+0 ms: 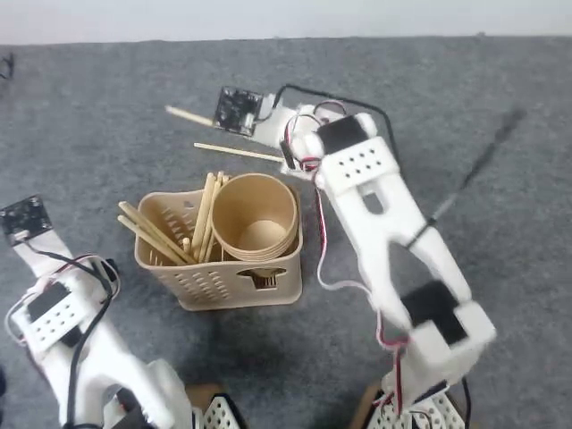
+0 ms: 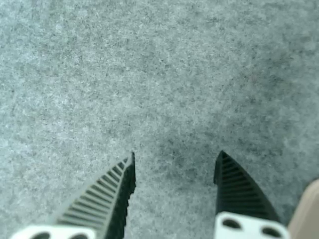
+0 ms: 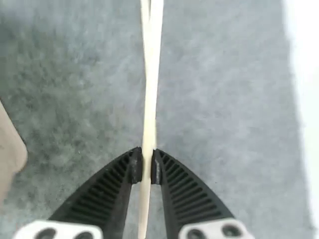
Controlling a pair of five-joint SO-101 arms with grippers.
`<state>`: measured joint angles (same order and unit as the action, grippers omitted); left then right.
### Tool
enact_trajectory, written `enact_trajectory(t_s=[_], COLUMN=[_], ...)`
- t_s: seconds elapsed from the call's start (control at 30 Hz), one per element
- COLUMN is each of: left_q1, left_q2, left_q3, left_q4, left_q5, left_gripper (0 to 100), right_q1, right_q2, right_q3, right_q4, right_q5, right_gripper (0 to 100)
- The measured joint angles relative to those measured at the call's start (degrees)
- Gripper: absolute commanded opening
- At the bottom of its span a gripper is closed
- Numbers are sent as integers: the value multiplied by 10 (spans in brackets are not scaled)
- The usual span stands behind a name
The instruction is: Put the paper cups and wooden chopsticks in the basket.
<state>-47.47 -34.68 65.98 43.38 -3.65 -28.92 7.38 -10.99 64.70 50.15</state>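
Observation:
A beige slatted basket (image 1: 219,279) stands mid-table. It holds stacked paper cups (image 1: 256,223) and several wooden chopsticks (image 1: 166,234) leaning inside. Behind it, my right gripper (image 1: 245,125) (image 3: 147,158) is shut on a wooden chopstick (image 1: 190,116) (image 3: 148,119) that sticks out past its fingertips. A second chopstick (image 1: 238,152) (image 3: 144,12) lies on the carpet between that gripper and the basket, and crosses the held one in the right wrist view. To the basket's left, my left gripper (image 1: 34,241) (image 2: 174,159) is open over bare carpet with nothing between its fingers.
Grey carpet (image 1: 465,98) covers the table. A dark thin cable on my right arm shows at an angle on the right. The basket's corner (image 3: 9,149) is close beside the right gripper, and its edge (image 2: 306,211) shows beside the left one.

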Motion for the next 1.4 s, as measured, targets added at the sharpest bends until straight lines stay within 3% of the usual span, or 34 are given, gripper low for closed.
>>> enact_trajectory(t_s=[0.2,0.5,0.6,0.97,1.17,1.4], left_q1=[0,0,0,-10,-35,-36], left_q2=[0,0,0,0,0,0], left_q3=[0,0,0,0,0,0], left_q4=[0,0,0,0,0,0], left_q5=[0,0,11,38,63,69], left_gripper=[246,246,246,246,246,246], right_q1=[-43,-98,-126,-338,-347,-317], right_q2=[-147,-323,-331,-250,-250,-390], right_q3=[0,0,0,5,127,389], right_q4=[4,-28,-28,-69,-130,-342], right_q5=[-81,-419,-485,-502,-502,-490], right_gripper=[8,7,7,7,6,6])
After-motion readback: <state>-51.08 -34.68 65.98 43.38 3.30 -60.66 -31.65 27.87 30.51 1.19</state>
